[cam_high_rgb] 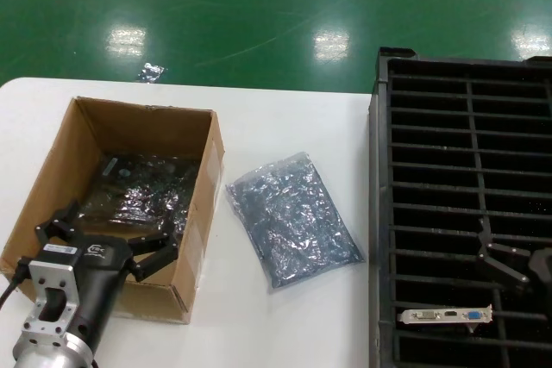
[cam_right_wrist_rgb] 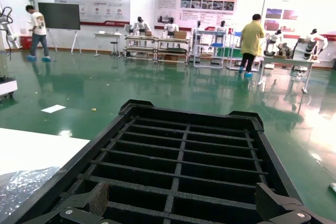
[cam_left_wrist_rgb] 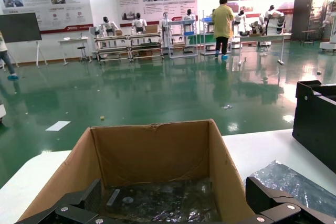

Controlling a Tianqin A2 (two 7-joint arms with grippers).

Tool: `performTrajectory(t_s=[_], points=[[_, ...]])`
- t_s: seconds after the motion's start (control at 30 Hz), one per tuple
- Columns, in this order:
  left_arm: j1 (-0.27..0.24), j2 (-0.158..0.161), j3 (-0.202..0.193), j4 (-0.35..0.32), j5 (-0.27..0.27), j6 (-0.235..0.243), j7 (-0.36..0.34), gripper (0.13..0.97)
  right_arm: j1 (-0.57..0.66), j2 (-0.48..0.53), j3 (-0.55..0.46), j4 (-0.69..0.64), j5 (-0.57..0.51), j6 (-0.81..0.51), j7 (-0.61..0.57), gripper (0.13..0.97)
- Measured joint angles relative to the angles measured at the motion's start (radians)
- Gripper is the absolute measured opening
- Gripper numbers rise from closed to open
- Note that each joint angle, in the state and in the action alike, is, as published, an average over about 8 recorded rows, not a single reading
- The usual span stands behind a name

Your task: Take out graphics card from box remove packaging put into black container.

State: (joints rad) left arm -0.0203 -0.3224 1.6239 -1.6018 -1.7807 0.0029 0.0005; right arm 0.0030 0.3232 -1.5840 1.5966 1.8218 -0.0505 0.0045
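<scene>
One brown corrugated cardboard box [cam_high_rgb: 129, 204], one darker glossy bag [cam_high_rgb: 142, 191] inside; one crinkly grey-silver empty bag [cam_high_rgb: 293, 217] on white surface [cam_high_rgb: 285, 127]; one silver-bracketed graphics card [cam_high_rgb: 445, 314] in black slotted crate [cam_high_rgb: 466, 127]; left gripper [cam_high_rgb: 108, 243] fingers spread wide over box, holding nothing; right gripper [cam_high_rgb: 517, 265] fingers released above crate.

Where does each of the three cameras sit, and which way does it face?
Head: looks down on the table; left gripper over the box, right gripper over the black container.
Left wrist: faces across the box toward the hall; open fingers show.
Right wrist: faces across the black container; open fingers show.
Shared: both wrist views catch the packaging.
</scene>
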Motion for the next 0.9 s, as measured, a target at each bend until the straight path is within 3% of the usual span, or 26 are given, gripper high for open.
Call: performTrajectory(t_s=[0.9], points=[[0.0, 0.0, 0.0, 0.0, 0.0, 0.0, 0.0, 0.966, 0.0, 0.0, 0.0, 0.0, 0.0, 0.0, 0.0, 0.966]])
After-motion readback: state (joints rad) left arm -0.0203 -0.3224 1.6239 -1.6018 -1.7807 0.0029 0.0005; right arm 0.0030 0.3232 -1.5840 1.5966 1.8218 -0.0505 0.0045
